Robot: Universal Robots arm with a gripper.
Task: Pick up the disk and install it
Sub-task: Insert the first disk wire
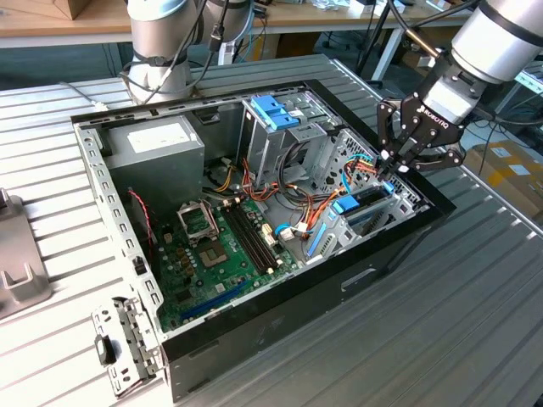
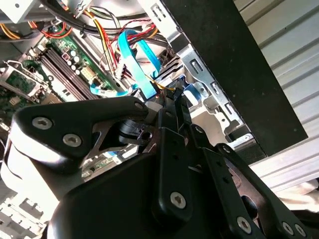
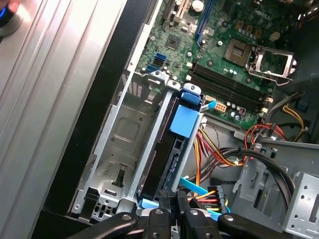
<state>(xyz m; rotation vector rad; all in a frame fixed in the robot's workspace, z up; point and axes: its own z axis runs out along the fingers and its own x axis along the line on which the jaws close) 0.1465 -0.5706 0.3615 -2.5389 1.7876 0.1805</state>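
Observation:
The disk (image 1: 368,212) stands on edge in a metal bay at the exterior view's right end of the open computer case (image 1: 407,246). In the first wrist view the disk (image 3: 167,149) is a dark narrow body with a blue plastic tab on top, held between two metal walls. My gripper (image 1: 390,166) hangs right over the disk's outer end. Its black fingers are drawn together, and the gripper (image 3: 174,206) has its tips at that end of the disk. In the second wrist view the gripper (image 2: 172,102) points down among blue cables.
Inside the case are a grey power supply (image 1: 157,144), an upright cage with a blue top (image 1: 276,114), the green motherboard (image 1: 212,254) and bundled cables (image 1: 310,208). A vacant metal bay (image 3: 124,134) lies beside the disk. A loose bracket (image 1: 127,339) rests on the ribbed table.

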